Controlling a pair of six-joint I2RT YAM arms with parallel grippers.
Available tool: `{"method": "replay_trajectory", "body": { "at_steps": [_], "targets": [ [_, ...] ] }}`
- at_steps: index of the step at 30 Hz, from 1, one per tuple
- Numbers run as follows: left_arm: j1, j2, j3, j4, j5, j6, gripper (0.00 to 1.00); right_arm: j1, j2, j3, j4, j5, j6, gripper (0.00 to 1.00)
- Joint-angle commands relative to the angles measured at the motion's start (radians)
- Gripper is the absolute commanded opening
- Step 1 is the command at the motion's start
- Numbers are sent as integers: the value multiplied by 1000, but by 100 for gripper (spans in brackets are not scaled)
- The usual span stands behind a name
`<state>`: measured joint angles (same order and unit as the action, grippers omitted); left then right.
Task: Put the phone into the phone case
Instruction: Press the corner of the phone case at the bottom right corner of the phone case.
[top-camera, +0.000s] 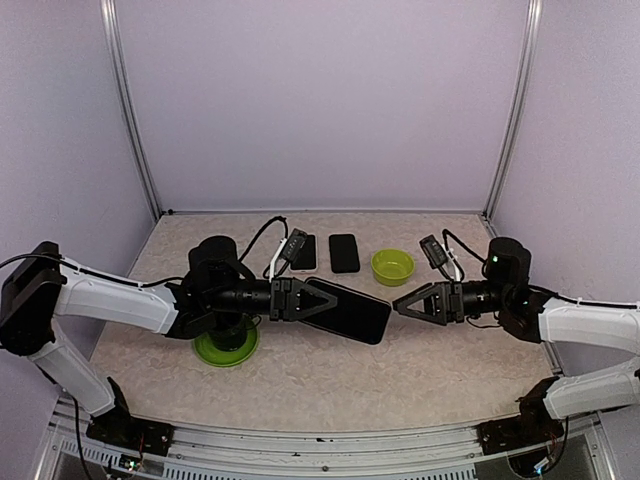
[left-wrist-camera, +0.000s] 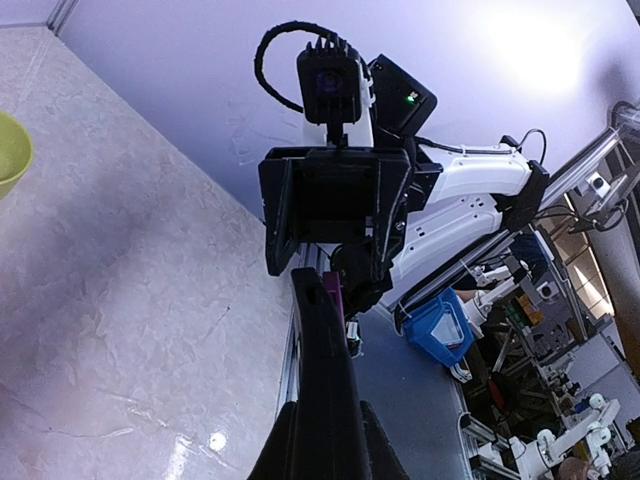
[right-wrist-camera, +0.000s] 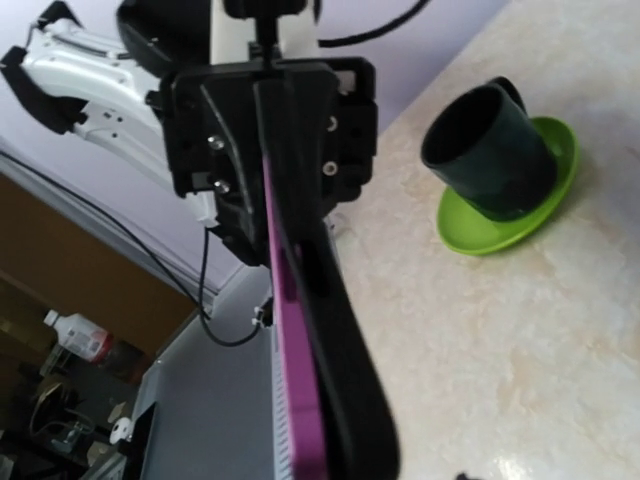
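My left gripper (top-camera: 300, 300) is shut on a black phone case (top-camera: 350, 311) and holds it in the air over the middle of the table, pointing right. In the left wrist view the case (left-wrist-camera: 325, 370) stands edge-on between the gripper's (left-wrist-camera: 327, 450) fingers. A purple phone (right-wrist-camera: 297, 390) lies along the case (right-wrist-camera: 345, 360), with its purple edge showing beside the black rim. I cannot tell how deep the phone sits in the case. My right gripper (top-camera: 402, 303) faces the case's free end, open and not gripping it.
Two dark flat slabs (top-camera: 303, 252) (top-camera: 344, 253) lie at the back of the table, next to a green bowl (top-camera: 392, 266). A dark cup (right-wrist-camera: 485, 150) stands on a green saucer (top-camera: 226, 347) under the left arm.
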<state>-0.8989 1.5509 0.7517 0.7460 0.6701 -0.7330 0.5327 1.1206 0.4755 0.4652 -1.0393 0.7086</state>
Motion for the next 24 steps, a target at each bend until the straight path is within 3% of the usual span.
{"method": "replay_trajectory", "body": {
  "at_steps": [1, 8, 14, 22, 23, 24],
  "targets": [
    [-7, -20, 7, 125, 49, -6, 0, 1, 14, 0, 72, -51, 27, 56],
    [-16, -1, 25, 126, 62, -7, 0, 36, 46, 14, 134, -93, 60, 53],
    [-17, 16, 34, 121, 60, -11, 0, 83, 58, 57, 74, -107, 11, 44],
    [-16, 26, 36, 121, 51, -16, 0, 109, 85, 76, 76, -118, 2, 10],
    [-13, 29, 38, 116, 49, -16, 3, 110, 84, 80, 68, -113, -1, 4],
    [-13, 29, 40, 108, 44, -17, 12, 110, 80, 86, 49, -105, -13, 0]
  ]
}}
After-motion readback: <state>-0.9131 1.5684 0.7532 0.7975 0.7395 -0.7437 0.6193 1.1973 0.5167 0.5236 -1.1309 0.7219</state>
